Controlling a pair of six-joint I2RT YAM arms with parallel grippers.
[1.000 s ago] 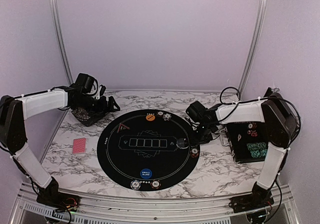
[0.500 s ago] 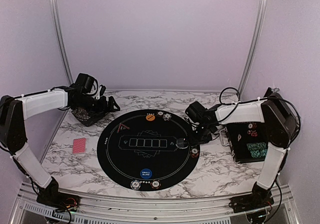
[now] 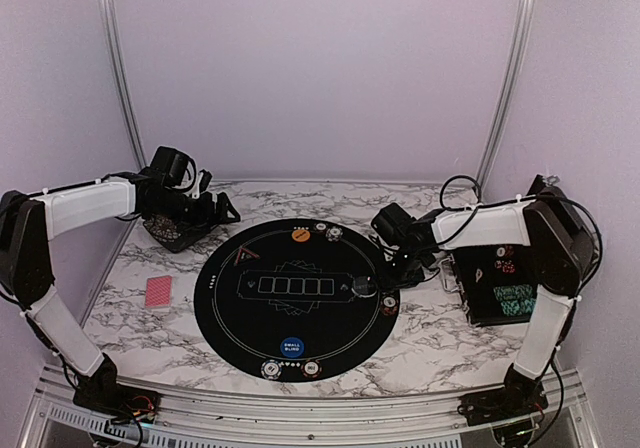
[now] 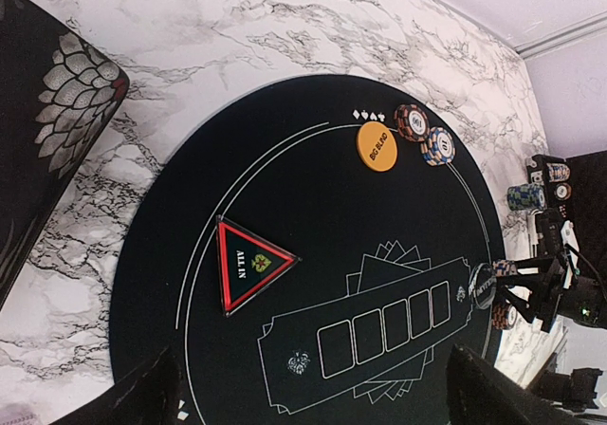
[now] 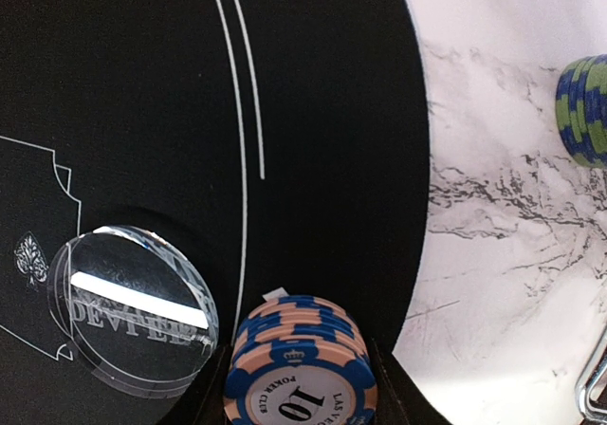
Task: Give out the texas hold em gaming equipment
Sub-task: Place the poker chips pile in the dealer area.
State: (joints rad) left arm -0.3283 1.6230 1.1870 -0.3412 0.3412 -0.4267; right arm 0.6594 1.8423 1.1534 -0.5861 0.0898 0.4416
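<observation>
Marble tabletop carries the round black mat, and everything else is placed against that mat. At the mat's right edge the right gripper is clenched on a stack of blue-and-salmon chips (the top one reads 10). The stack stands just inside the mat's rim, just beside the clear dealer button. Off the mat to the right, a blue-and-green chip stack stands on the marble, and farther right lies the black chip case.

The left gripper hovers off the mat's far-left edge, jaws spread wide and holding nothing. It is near a black box with a silver scale pattern. On the mat's far rim lies the orange button, with two chips touching each other just beside it. The black triangular marker lies on the mat's left part. Toward the mat's near rim sits the blue button. The red-backed cards lie on the marble left of the mat, apart from it.
</observation>
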